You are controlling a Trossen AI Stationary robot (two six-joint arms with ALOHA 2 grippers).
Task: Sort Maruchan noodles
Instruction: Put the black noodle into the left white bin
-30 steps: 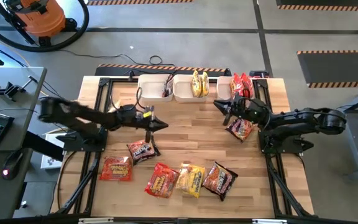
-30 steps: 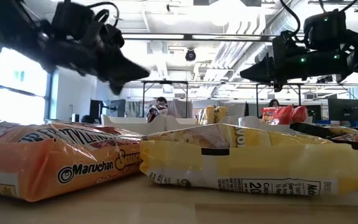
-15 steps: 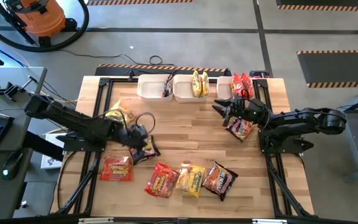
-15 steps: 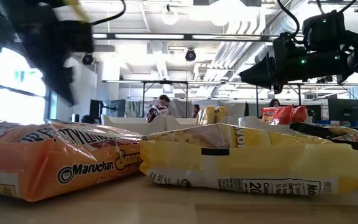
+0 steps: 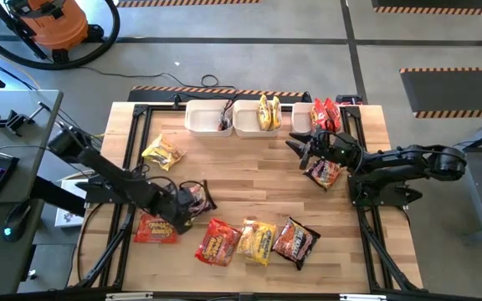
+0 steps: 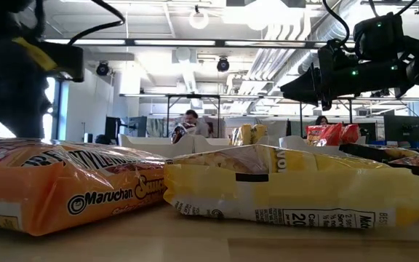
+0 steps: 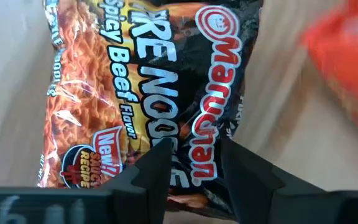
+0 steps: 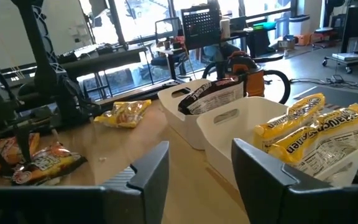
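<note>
Several Maruchan noodle packets lie flat on the wooden table (image 5: 249, 180). A dark Spicy Beef packet (image 7: 148, 93) (image 5: 194, 199) lies under my left gripper (image 7: 194, 165) (image 5: 182, 214), which points steeply down with its fingers open just over the packet's near end. I cannot tell whether the tips touch it. A yellow packet (image 5: 162, 152) lies alone at the table's left. My right gripper (image 8: 201, 168) (image 5: 295, 144) hovers open and level before the white bins, holding nothing. A dark-red packet (image 5: 323, 173) lies under the right arm.
Three white bins stand along the far edge: one (image 5: 207, 117) with a dark packet, one (image 5: 248, 124) with yellow packets (image 8: 316, 127), one (image 5: 301, 117) by red packets (image 5: 325, 113). Near the front edge lie orange (image 5: 156, 226), red (image 5: 216, 242), yellow (image 5: 256, 241) and dark (image 5: 295, 241) packets.
My left gripper has swung from mid-table toward the near left, tipping from level to steeply downward, and now stands over the dark packet. A yellow packet has come into view on the table's left part. The right arm has kept still.
</note>
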